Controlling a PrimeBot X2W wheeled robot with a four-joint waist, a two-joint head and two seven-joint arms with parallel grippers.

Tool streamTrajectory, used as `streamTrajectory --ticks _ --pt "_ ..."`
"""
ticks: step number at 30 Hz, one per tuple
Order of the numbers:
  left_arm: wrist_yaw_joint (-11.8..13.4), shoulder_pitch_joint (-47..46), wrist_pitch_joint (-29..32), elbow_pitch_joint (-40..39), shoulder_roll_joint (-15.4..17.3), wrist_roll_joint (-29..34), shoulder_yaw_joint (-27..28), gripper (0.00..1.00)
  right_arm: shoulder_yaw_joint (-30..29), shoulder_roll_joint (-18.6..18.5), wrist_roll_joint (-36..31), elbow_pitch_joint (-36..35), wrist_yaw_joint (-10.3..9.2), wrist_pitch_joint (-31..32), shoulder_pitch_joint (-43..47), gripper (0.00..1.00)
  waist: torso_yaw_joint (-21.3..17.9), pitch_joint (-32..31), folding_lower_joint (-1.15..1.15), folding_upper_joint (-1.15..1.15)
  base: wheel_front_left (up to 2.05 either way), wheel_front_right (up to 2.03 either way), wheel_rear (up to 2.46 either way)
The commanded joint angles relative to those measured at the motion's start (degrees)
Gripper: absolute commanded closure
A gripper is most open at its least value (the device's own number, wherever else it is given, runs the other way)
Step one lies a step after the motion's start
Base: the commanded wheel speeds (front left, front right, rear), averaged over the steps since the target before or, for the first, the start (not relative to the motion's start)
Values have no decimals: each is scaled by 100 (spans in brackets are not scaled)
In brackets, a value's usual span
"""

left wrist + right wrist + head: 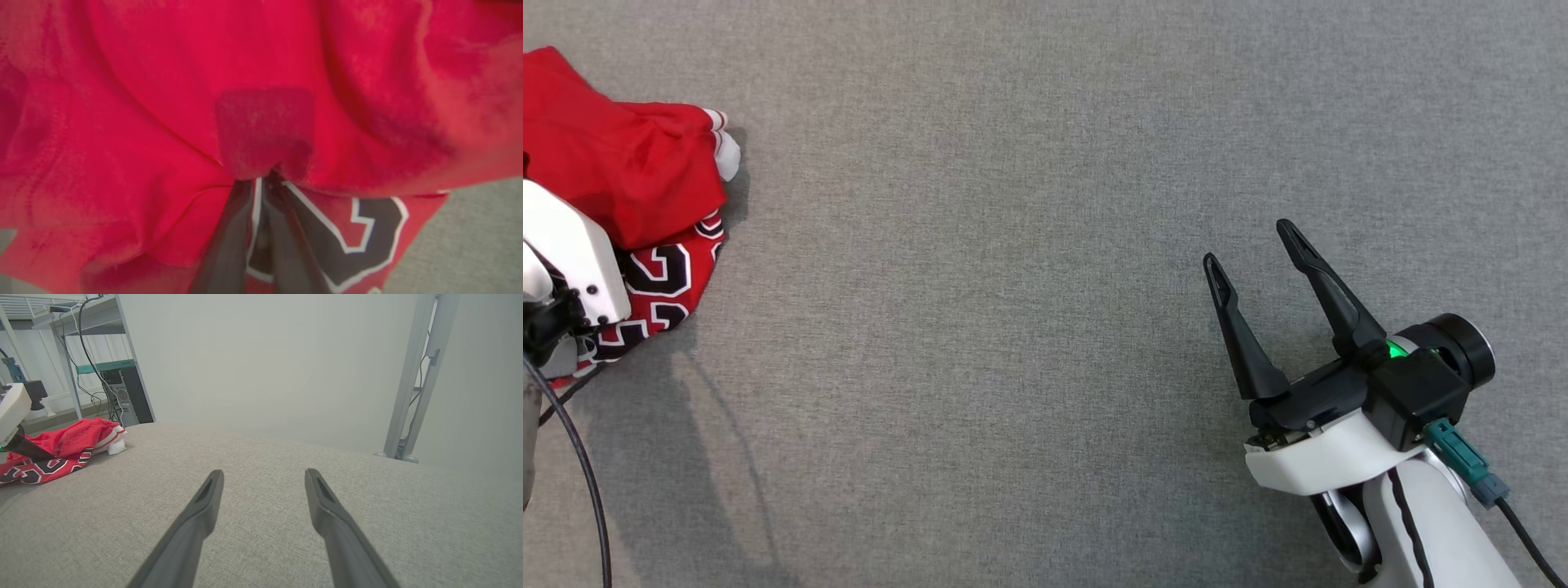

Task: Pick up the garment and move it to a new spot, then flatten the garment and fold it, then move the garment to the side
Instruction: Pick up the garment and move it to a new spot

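Observation:
The garment (pixel 629 163) is a crumpled red jersey with black-and-white numerals, bunched at the far left of the grey cloth surface (pixel 1013 286). My left arm's white wrist (pixel 572 253) lies over its near edge, hiding the fingers. In the left wrist view, my left gripper (pixel 261 179) is shut, its two dark fingers pressed together into a fold of the garment (pixel 163 102). My right gripper (pixel 1250 243) hovers open at the lower right, far from the jersey, with nothing between its fingers. The right wrist view shows the right gripper (pixel 264 473) spread and the garment (pixel 61 445) at the left.
A wide stretch of grey surface lies between the two arms. Past the table's far edge stand a metal shelf with a computer tower (pixel 122 392) and cables at the left, a pale wall, and a grey metal post (pixel 421 375) at the right.

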Motion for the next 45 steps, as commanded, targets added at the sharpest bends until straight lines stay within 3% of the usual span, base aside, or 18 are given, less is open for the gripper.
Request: streamTrajectory --ticks 1,8,15,21,30,36,45 --pt "-16 184 -12 36 -29 -17 -58 100 -7 -13 -10 12 -1 -1 -39 0 17 -46 0 0 0 0 0" --pt "-14 110 -1098 -150 47 74 -109 100 0 -5 90 120 -1 -1 73 0 44 -538 0 0 0 0 0" --pt "3 152 -2576 -262 -191 147 -89 100 -160 2 219 205 -1 -1 266 0 85 -1212 0 0 0 0 0" --pt "-12 281 -3485 -622 -426 103 -204 100 -298 14 302 248 -1 -1 462 0 86 -1762 0 0 0 0 0" --pt "-14 516 -4035 -1570 -823 -104 -511 100 -474 29 321 190 -1 -1 630 0 -31 -2183 0 0 0 0 0" --pt "-7 769 -4155 -2517 -1284 -204 -714 100 -668 37 234 84 -1 -1 637 0 -375 -2248 0 0 0 0 0" --pt "453 1321 -4020 -3190 -1944 -105 -1170 100 -961 50 163 -75 -1 0 526 0 -1112 -1950 0 0 0 0 0"
